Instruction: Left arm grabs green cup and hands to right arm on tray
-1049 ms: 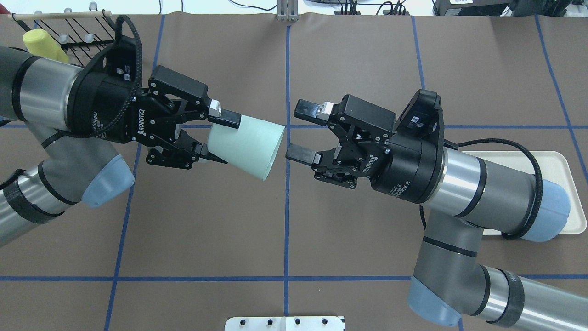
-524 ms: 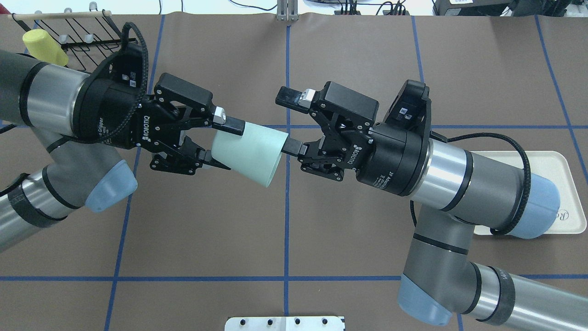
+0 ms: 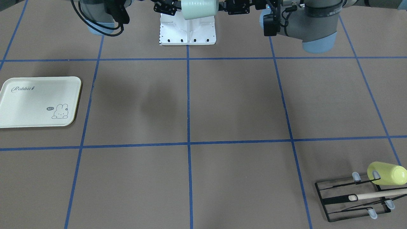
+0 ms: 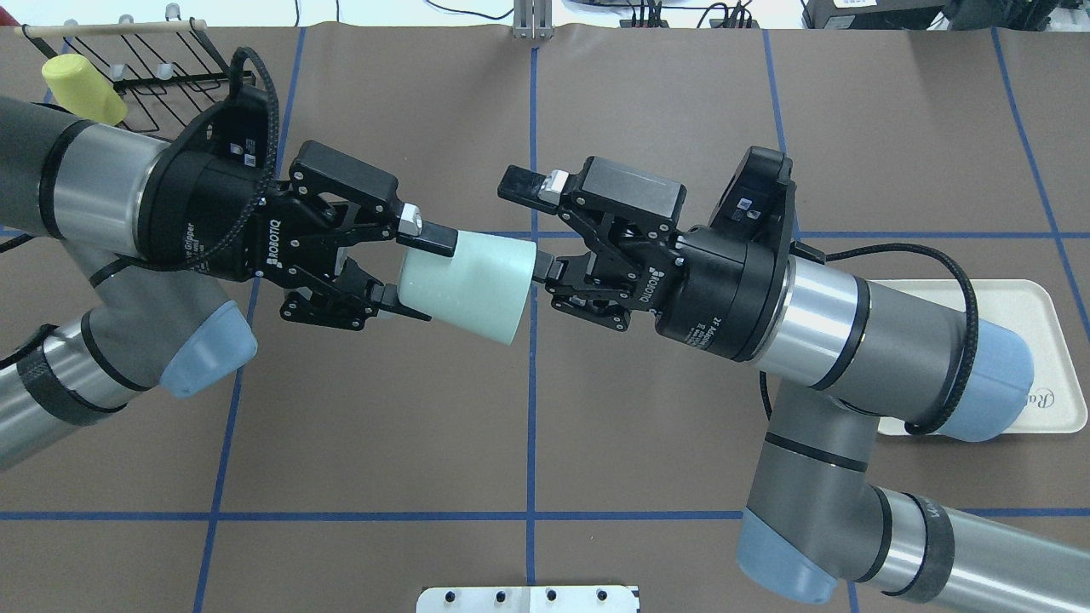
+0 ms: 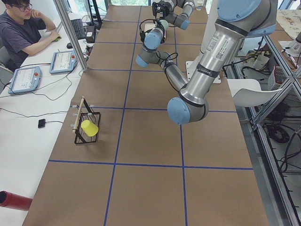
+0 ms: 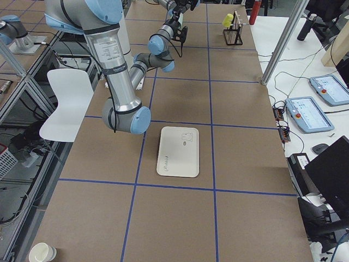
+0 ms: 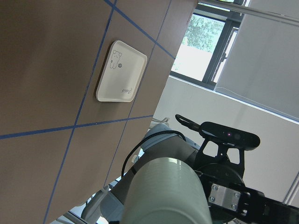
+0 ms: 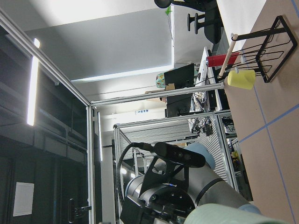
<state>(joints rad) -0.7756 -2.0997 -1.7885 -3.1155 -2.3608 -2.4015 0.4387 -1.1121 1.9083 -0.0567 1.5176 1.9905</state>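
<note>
Green cup (image 4: 467,285) hangs over mid-counter, lying sideways, base gripped in my left claw (image 4: 417,274), mouth facing my right claw (image 4: 532,228), which is spread wide, seemingly straddling the rim's far-edge side.

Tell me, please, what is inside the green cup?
One finger of the right gripper reaches into the mouth of the green cup; the cup wall hides its tip and anything deeper.

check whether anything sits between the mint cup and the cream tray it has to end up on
Nothing visible does. The small pale mint plastic cup is held in the air by the left hand; the brown table from under it to the cream rectangular tray is bare, and the tray holds nothing.
</note>
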